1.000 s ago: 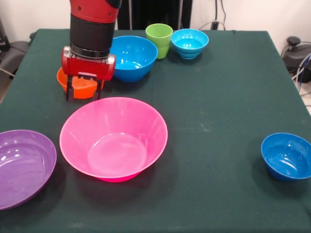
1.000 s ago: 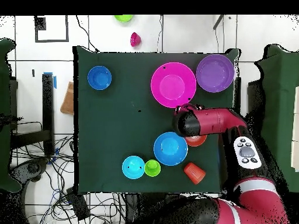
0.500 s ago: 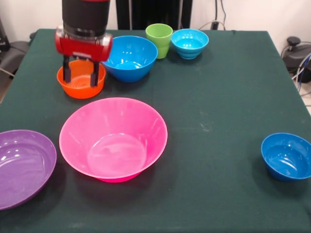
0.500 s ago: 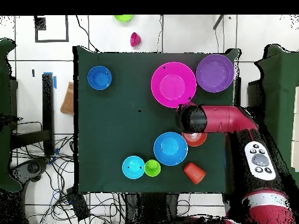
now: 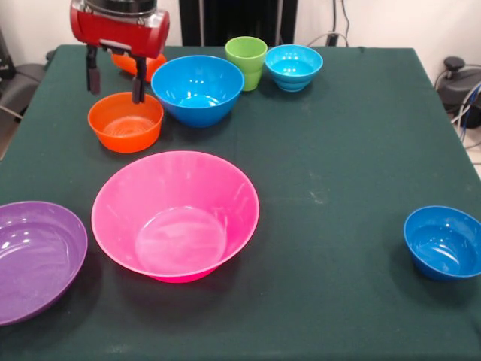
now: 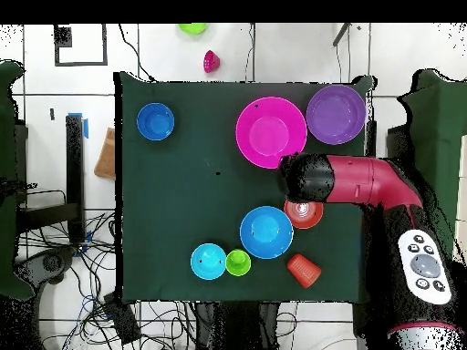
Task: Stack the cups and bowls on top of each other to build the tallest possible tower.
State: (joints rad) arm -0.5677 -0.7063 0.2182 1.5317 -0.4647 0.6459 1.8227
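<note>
My gripper (image 5: 115, 81) hangs open above the gap between the small orange bowl (image 5: 125, 120) and the pink bowl, with nothing between its fingers. Behind it, partly hidden, is the orange cup (image 5: 137, 63). To the right stand the medium blue bowl (image 5: 198, 89), the lime green cup (image 5: 246, 60) and the cyan bowl (image 5: 293, 66). The huge pink bowl (image 5: 175, 214) sits in front, the purple bowl (image 5: 34, 256) at the near left, the dark blue bowl (image 5: 443, 242) at the near right. All stand apart; no tower shows. In the overhead view the arm (image 6: 351, 182) lies beside the orange bowl (image 6: 306, 214).
The green table cloth (image 5: 338, 150) has open room at its middle and right. In the overhead view a small pink object (image 6: 211, 62) and a green object (image 6: 192, 28) lie on the floor beyond the table's edge.
The gripper has risen from in front of the orange bowl, where it was a second ago. The bowl stays on the table, and the orange cup now shows behind the gripper.
</note>
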